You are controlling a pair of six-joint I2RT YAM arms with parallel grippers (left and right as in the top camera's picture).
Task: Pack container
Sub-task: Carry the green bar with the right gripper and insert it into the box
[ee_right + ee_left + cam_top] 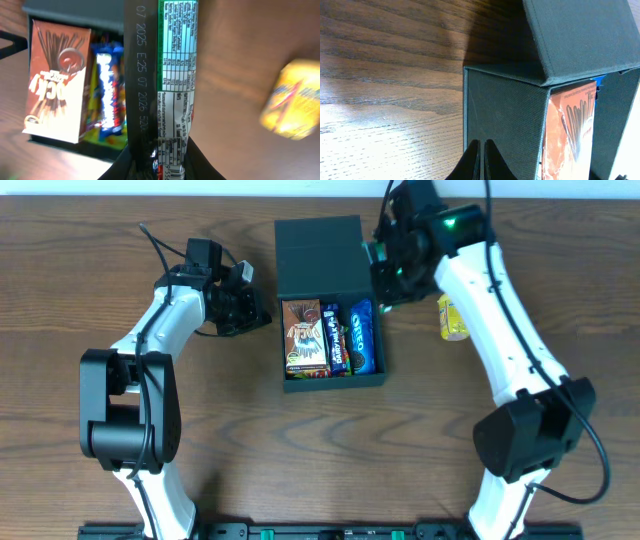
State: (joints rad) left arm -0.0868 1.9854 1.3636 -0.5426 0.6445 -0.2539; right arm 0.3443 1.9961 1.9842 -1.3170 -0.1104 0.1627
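The dark teal container (pixel 335 382) stands open at the table's middle, its flap lid (pixel 320 255) folded toward the back. Inside lie a brown Pocky box (pixel 303 335), a blue packet (pixel 336 338) and an Oreo packet (pixel 362 336). My right gripper (pixel 160 150) is shut on a long black, green and white snack packet (pixel 162 75), held above the container's right rear edge. My left gripper (pixel 480 160) is shut and empty, just outside the container's left wall (pixel 505 115); I cannot tell whether it touches.
A yellow snack packet (pixel 452 318) lies on the wooden table to the right of the container, under my right arm; it shows blurred in the right wrist view (pixel 292 100). Bare tabletop (pixel 330 460) lies in front of the container.
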